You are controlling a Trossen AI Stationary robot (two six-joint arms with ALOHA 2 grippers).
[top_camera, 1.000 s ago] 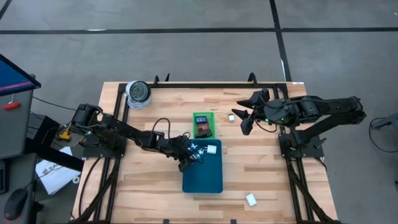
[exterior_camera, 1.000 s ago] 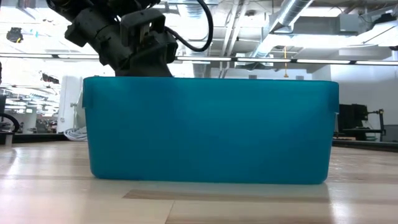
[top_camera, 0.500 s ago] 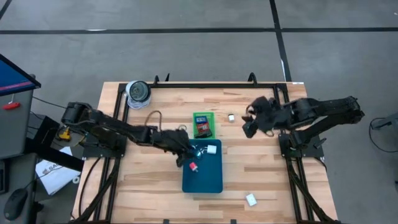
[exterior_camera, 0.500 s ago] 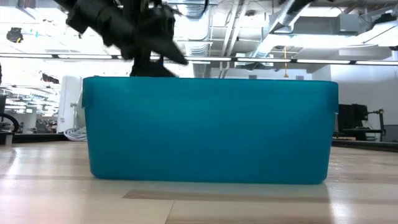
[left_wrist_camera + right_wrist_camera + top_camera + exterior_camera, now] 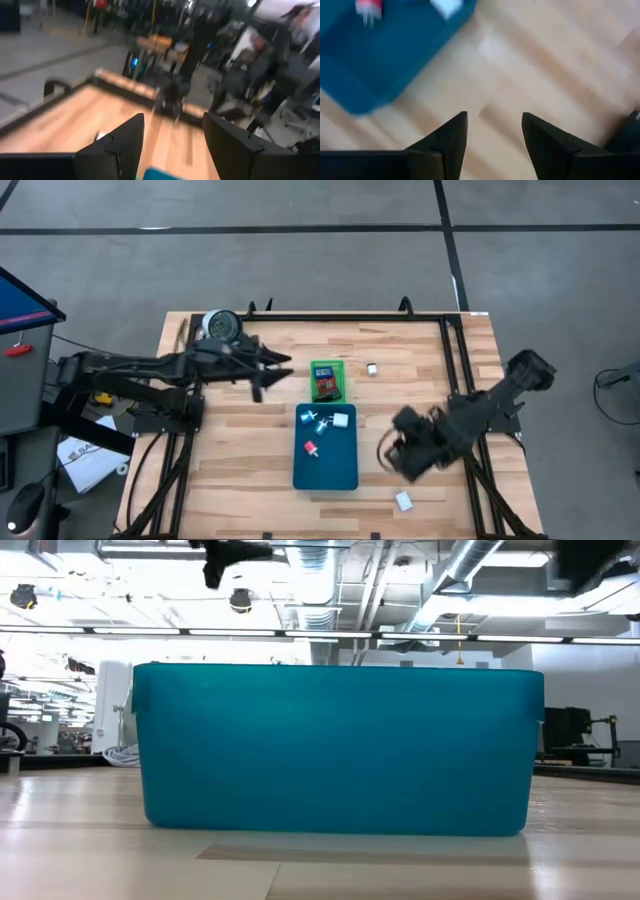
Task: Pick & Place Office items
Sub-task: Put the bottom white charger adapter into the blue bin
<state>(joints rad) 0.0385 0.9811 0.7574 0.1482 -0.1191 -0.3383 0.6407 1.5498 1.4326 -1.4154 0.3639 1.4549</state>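
The left gripper (image 5: 268, 372) hung above the wooden table (image 5: 240, 460) at its far left part, just beside the white canister and well apart from the teal tray (image 5: 330, 470). Its jaws stood apart with nothing between them, as the left wrist view showed: two dark fingers (image 5: 125, 145) spread wide over bare wood.

The right gripper (image 5: 400, 460) was over the table to the right of the teal tray, near the table's front. In the right wrist view its fingers (image 5: 447, 140) were spread open and empty above bare boards, with a corner of the teal tray (image 5: 375, 60) and a red item (image 5: 368, 9) showing beyond them.

Inside the teal tray lay several office items: a red piece (image 5: 311, 448) near the left wall, a white block (image 5: 340, 420) at the far end, and small blue-and-white pieces (image 5: 314, 420) beside it. The small green tray (image 5: 318, 366), just beyond the teal one, held a dark red item (image 5: 326, 387). A small white item (image 5: 371, 368) lay on the table to the right of the green tray, and another white block (image 5: 404, 501) lay near the front edge, close to the right gripper but not touching it.

In the low view the teal tray's wall (image 5: 340, 750) filled the middle of the scene and hid what lay within.
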